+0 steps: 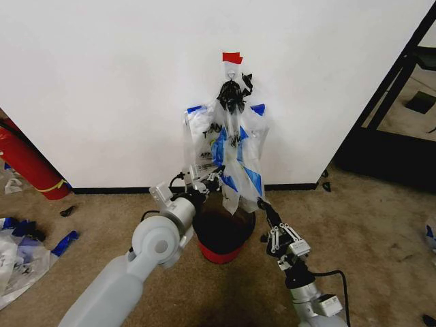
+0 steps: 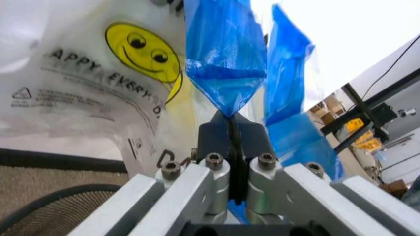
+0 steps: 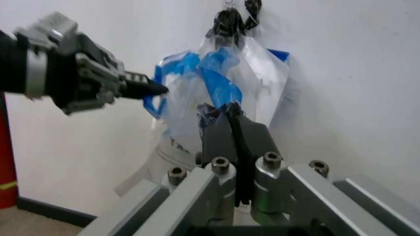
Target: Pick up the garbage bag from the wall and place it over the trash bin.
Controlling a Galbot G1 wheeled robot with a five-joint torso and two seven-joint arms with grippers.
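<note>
You face the wall [image 1: 102, 82], plain white with a narrow black baseboard [image 1: 109, 190] along the carpet [image 1: 381, 225]. At your far left a red cylinder [image 1: 24, 163] with a yellow band leans at the frame edge, cut off above.

The garbage bag [image 1: 231, 153] hangs on the wall under a scrap of red tape [image 1: 232, 58], its top bunched with a small black knotted bundle [image 1: 233, 95]. Its lower end dangles just above the trash bin [image 1: 223, 235], the black mesh basket with a red base standing near the wall between your two arms.

On the bag, the left wrist view gives you a yellow smiley face [image 2: 144, 54] and black lettering, partly cut off by folds: "APPY EVERY D". Smaller print and a recycling triangle beside it are too fine to read. In the head view only a few large letters show through the creased plastic.

Your left gripper [image 1: 214, 178] is at the bag's lower left, fingers pressed together on a fold of its blue trim [image 2: 223, 64]. Your right gripper [image 1: 264, 206] sits at the bag's lower right; its fingers [image 3: 220, 130] are closed together with crumpled black plastic at their tips, but you cannot tell for sure that it is pinched.
</note>
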